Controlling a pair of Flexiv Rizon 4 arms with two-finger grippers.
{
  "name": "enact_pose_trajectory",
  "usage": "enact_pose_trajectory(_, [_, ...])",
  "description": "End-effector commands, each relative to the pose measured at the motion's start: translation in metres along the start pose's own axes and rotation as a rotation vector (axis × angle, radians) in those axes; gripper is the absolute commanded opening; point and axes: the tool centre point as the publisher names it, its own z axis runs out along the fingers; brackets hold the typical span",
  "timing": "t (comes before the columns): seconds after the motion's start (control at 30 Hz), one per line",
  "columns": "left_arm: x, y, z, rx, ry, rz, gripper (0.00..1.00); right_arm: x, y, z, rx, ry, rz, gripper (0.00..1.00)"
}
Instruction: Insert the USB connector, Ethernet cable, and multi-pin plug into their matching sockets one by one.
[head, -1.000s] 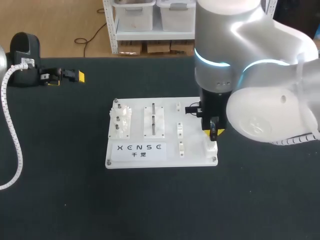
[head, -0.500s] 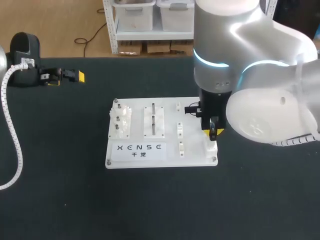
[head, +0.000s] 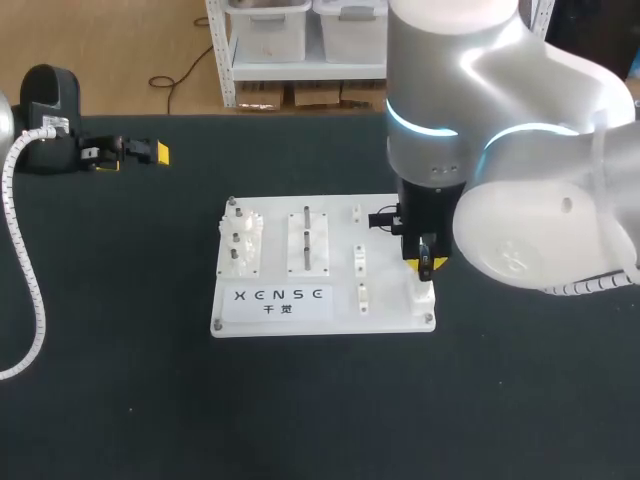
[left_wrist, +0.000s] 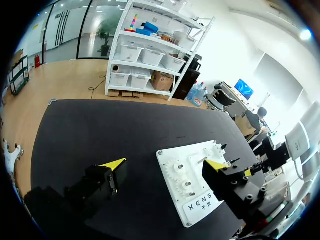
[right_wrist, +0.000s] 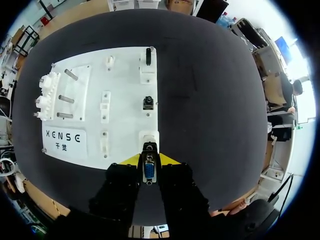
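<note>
Multi-pin plug (right_wrist: 149, 172) is in our right gripper (right_wrist: 149, 160), blue face toward the wrist camera. It's pinched from both sides between the yellow tips, so the jaws are closed down to the plug's width. Its dark nose points at the white socket block (right_wrist: 148, 137) on the board's corner nearest us on the right. It looks to be touching the block's top, but we can't tell whether it's seated. Head view agrees: the right gripper (head: 428, 263) hangs straight down just above that socket block (head: 420, 295), at the right edge of the white board (head: 340, 315). The board lies flat in the middle of the black table (head: 120, 400). Ahead of the right gripper, along the same column of the board, sit two dark connectors (right_wrist: 147, 102), one behind the other; we can't make out the type. Gears (right_wrist: 46, 95) and metal pegs (right_wrist: 67, 100) take up the opposite side of the board. Left gripper (head: 140, 152) is held tilted above the table's far left, well apart from the board. Its own wrist view shows the left gripper (left_wrist: 165, 164) with jaws spread wide, nothing between the fingers, and the board out ahead. Versus 1.0 s and 0.5 s ago there's no visible difference at the tool: same spot over the socket block, same hold on the plug. Only the right arm's elbow housing has shifted a hair. Left arm is unchanged.
</note>
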Motion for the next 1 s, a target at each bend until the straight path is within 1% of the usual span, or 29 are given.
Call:
enact_pose_trajectory(0.03, [0.0, 0.0, 0.0, 0.0, 0.0, 0.0, 1.0, 0.0022, 0.0011, 0.0017, -0.003, -0.008, 0.0, 0.0])
enact_pose_trajectory(0.3, [0.0, 0.0, 0.0, 0.0, 0.0, 0.0, 1.0, 0.0012, -0.0012, -0.0045, -0.005, -0.021, 0.0, 0.0])
enact_pose_trajectory(1.0, [0.0, 0.0, 0.0, 0.0, 0.0, 0.0, 1.0, -0.0011, -0.003, -0.0003, -0.008, -0.018, 0.01, 0.0])
